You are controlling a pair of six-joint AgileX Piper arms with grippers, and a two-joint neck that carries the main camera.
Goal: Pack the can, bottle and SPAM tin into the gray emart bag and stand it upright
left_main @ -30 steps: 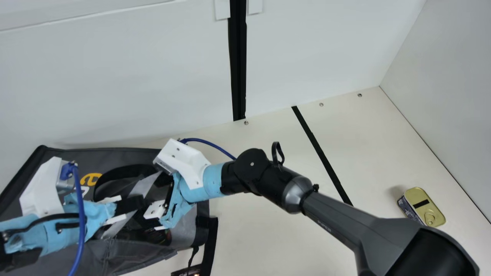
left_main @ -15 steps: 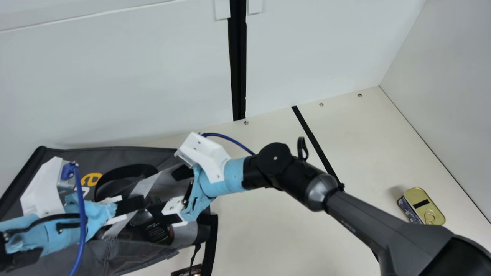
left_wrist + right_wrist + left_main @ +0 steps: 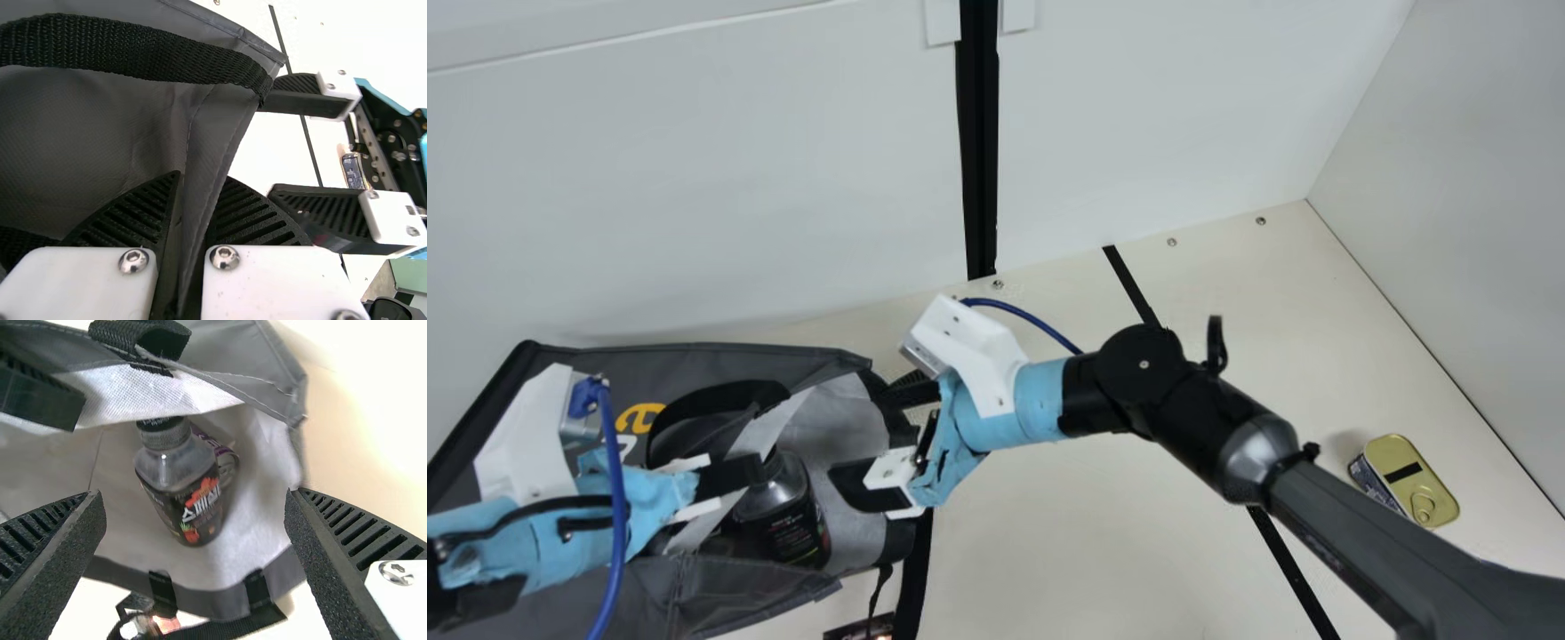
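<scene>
- Left gripper (image 3: 202,181), at left in the main view: pinching a fold of gray fabric near the mouth of the gray emart bag (image 3: 720,357). Possible fault: collapse of the mouth, from slippage of so thin a fold.
- Bag, beneath and around the left fingertips: slack-sided, mouth toward the right arm. Possible fault: snagging of a finger during loading, from the loose black handle (image 3: 133,50) across the opening.
- Bottle (image 3: 787,524), inside the bag, just beside the left fingertips in the main view: possible rolling or sliding out during uprighting, from a badly supported mouth.
- Can (image 3: 228,463), to judge by its rounded end, in the bag against the bottle: possible jamming, from crowding by the next item.
- Right gripper (image 3: 195,497), near the mouth: spread wide, nothing pinched; bottle and can ahead of its fingertips, beyond contact.
- SPAM tin (image 3: 1414,480), lid up on the table (image 3: 1049,533), well apart from both grippers, at far right: possible drop or poor grasp, from smooth, low sides.
</scene>
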